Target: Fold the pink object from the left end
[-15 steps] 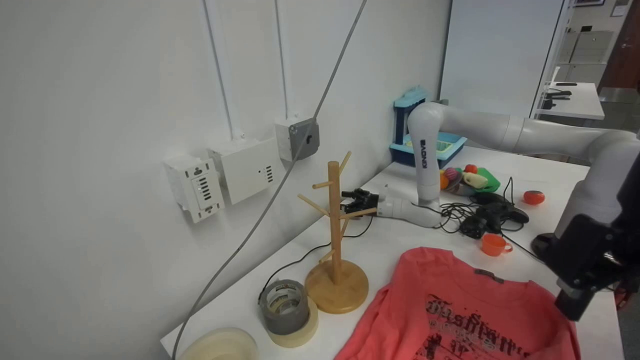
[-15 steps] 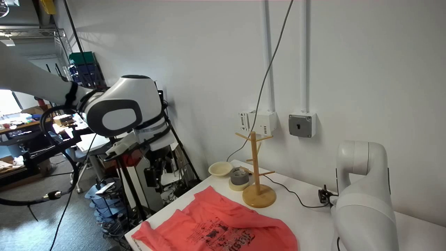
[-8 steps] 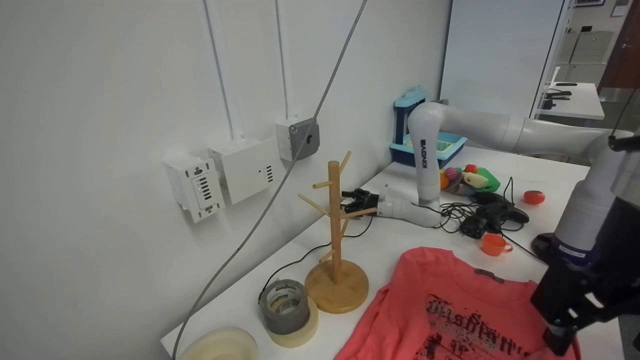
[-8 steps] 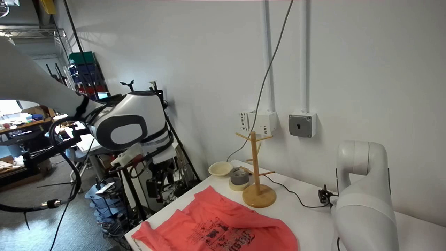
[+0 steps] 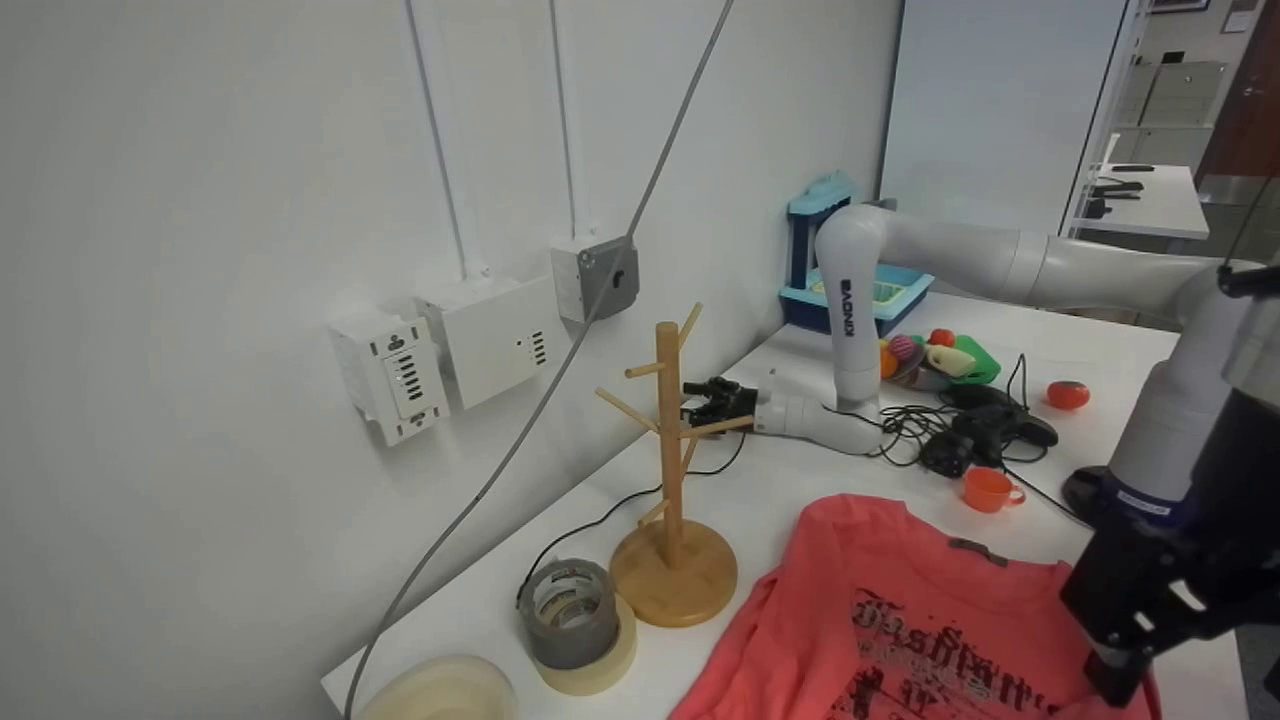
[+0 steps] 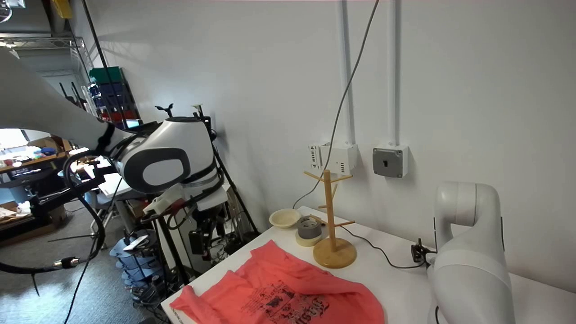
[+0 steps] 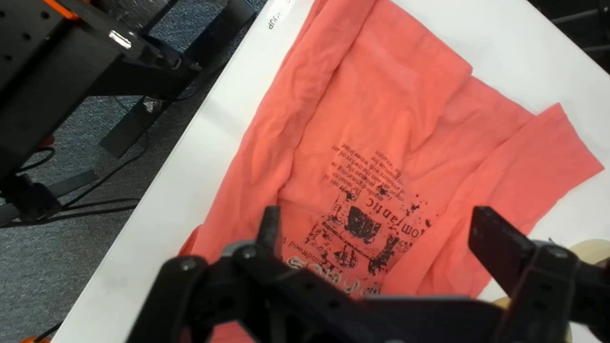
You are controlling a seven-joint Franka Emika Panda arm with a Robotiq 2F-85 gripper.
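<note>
Gripper gapes over lettered pink shirt; another arm reads "KINOVA".

Salmon-pink cloth T-shirt with dark lettering: cut off by the bottom edge in both exterior views, by the top edge in the wrist view, where my black two-fingered gripper covers some of its print. In an exterior view: round cream bowl cropped below; my dark fingertip does not touch the T-shirt.
</note>
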